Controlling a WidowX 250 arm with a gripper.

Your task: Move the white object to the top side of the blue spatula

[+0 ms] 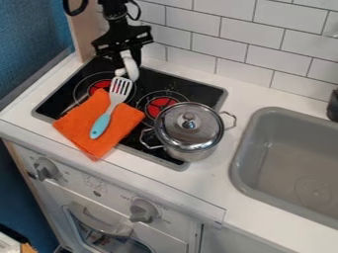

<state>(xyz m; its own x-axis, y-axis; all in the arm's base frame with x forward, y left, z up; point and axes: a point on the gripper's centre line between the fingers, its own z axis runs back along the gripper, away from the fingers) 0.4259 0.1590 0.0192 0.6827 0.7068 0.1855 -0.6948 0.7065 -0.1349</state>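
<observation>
One black gripper (127, 60) hangs down beyond the head of the blue spatula (102, 122), over the back of the black stovetop (192, 91). From where I stand I cannot tell whether it is open or closed, or whether it has a grip on anything. The white object (133, 72) is right at its tips, just past the spatula's slotted head and slightly to the right. I cannot make out whether it touches the stovetop. The spatula lies aslant, its pale head pointing toward the tiled wall (249, 37) and its light blue handle resting on a folded orange cloth (78, 125). The cloth spreads out on both sides of that handle. To the right of the spatula stands a shiny metal pot (188, 154) with its knobbed lid on, and well apart from it on that same side is the grey sink (241, 163). On the near side of the spatula, lower down, two grey knobs (143, 211) jut from the stove's white front.
</observation>
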